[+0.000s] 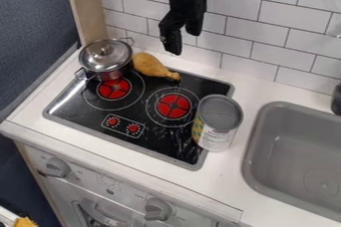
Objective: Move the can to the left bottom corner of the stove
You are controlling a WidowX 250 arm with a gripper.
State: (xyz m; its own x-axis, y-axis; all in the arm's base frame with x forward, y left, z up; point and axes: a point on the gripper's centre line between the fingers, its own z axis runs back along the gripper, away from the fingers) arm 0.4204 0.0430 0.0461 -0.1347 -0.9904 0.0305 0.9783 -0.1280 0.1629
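Your gripper (184, 42) hangs over the back of the cooktop (166, 140), its two fingers spread moderately apart with nothing between them; held high, it presumably leaves you room to line up before descending. Your tin can (220, 116) stands upright at the cooktop's right edge, its base apparently straddling the trim and the white counter, beside the sink (250, 159). That footing is probably uneven, so you should expect some wobble on contact. The lidded pot (106, 56) and toy drumstick (153, 66) sit toward the back, which should suit a route along the front. Regarding condition, you find a cylindrical can with a dull grey, ridged metal top, a raised rim and a pale wraparound label with yellow and green patches.
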